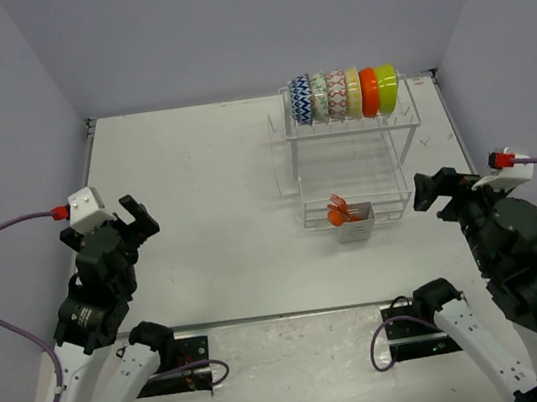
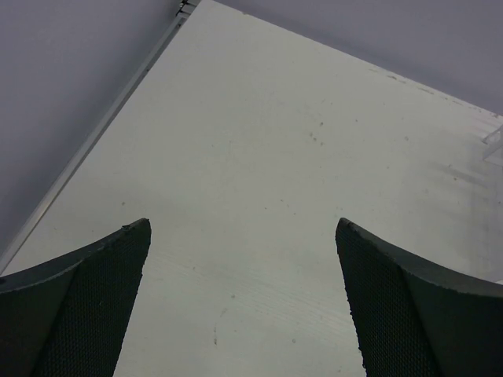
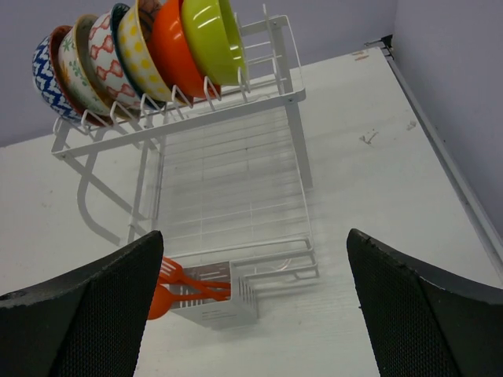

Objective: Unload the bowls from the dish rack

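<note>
The white wire dish rack (image 1: 354,163) stands at the back right of the table. Six bowls stand on edge in its top row: blue-white zigzag (image 1: 302,100), green-white patterned (image 1: 319,97), red-pink patterned (image 1: 337,95), pale yellow (image 1: 354,93), orange (image 1: 370,92), lime-green (image 1: 387,88). The right wrist view shows the rack (image 3: 236,188) with the lime-green bowl (image 3: 212,35) and the orange bowl (image 3: 169,47) ahead. My right gripper (image 1: 427,191) is open and empty, right of the rack's front. My left gripper (image 1: 133,219) is open and empty over bare table at the left.
A small white cutlery caddy (image 1: 353,226) with orange utensils (image 1: 339,213) hangs at the rack's front; it also shows in the right wrist view (image 3: 216,294). Purple cables run from both wrists. Grey walls close the table on three sides.
</note>
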